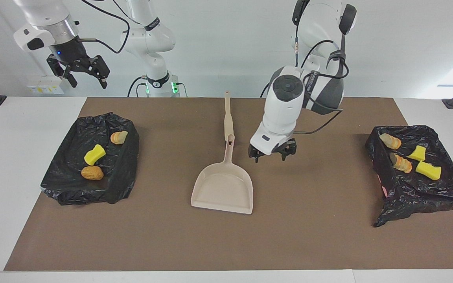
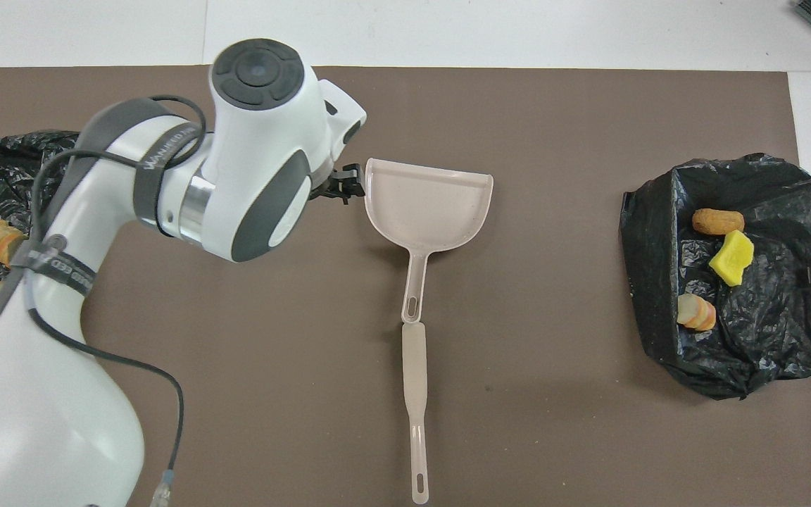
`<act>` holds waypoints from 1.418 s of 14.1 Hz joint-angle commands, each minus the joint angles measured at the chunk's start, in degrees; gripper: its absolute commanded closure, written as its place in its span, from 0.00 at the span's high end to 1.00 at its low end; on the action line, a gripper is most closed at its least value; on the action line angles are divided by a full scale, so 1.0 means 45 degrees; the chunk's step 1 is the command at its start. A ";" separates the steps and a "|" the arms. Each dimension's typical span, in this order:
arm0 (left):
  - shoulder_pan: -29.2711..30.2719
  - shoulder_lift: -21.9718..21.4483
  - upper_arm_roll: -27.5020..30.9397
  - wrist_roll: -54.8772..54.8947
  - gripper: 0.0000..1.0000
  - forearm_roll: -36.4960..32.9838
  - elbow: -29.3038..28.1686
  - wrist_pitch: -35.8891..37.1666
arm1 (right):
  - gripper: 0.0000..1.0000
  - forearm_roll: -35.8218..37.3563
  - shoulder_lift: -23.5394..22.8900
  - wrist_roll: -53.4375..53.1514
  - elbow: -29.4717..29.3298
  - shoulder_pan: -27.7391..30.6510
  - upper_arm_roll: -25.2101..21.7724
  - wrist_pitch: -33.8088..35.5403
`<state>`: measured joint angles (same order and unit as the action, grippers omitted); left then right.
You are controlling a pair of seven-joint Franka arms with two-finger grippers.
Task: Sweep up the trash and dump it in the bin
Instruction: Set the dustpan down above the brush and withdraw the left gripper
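Trash all sits inside two black-lined bins: a yellow sponge (image 1: 94,154) and two bread chunks in the bin (image 1: 65,188) at the right arm's end, two sponges and two bread chunks (image 1: 400,162) in the bin (image 1: 407,196) at the left arm's end. Mat looks swept. Empty beige dustpan (image 1: 223,188) lies mid-mat, its handle tip meeting the beige brush (image 1: 228,116) head. Left gripper (image 1: 272,153) hangs beside the dustpan scoop, fingers spread, holding nothing. Right gripper (image 1: 81,76) waits up high near its bin, fingers apart, empty. Best move, I'd say: lift the left arm away without clipping the scoop.
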<state>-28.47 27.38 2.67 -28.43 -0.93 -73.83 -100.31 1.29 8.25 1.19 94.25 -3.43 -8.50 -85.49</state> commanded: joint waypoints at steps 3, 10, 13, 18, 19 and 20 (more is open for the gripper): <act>0.1791 -0.1764 0.0579 0.2615 1.00 0.0187 -0.0605 0.0881 | 1.00 0.0144 0.0021 0.0340 -0.0027 0.0060 0.0072 0.0053; 0.3670 -0.3327 0.0599 0.7212 1.00 0.0187 -0.0954 0.2641 | 1.00 0.0144 0.0021 0.0340 -0.0027 0.0060 0.0072 0.0053; 0.3788 -0.4187 0.0599 0.7431 1.00 0.0148 -0.1795 0.2506 | 1.00 0.0144 0.0021 0.0379 -0.0027 0.0060 0.0072 0.0072; 0.3827 -0.5771 0.0618 0.7489 1.00 0.0090 -0.2872 0.2740 | 1.00 0.0144 0.0041 0.0380 0.0012 0.0099 0.0072 0.0171; 0.3827 -0.5829 0.0619 0.7451 1.00 0.0090 -0.2813 0.2934 | 1.00 0.0144 0.0041 0.0360 -0.0007 0.0080 0.0072 0.0112; 0.3827 -0.5907 0.0599 0.7470 1.00 0.0090 -0.2890 0.3129 | 1.00 0.0144 0.0041 0.0360 -0.0007 0.0080 0.0072 0.0092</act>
<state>-11.69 3.09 5.69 4.35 -0.74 -83.95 -87.05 1.29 8.25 1.19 94.25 -3.44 -8.38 -85.49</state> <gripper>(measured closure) 0.000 0.000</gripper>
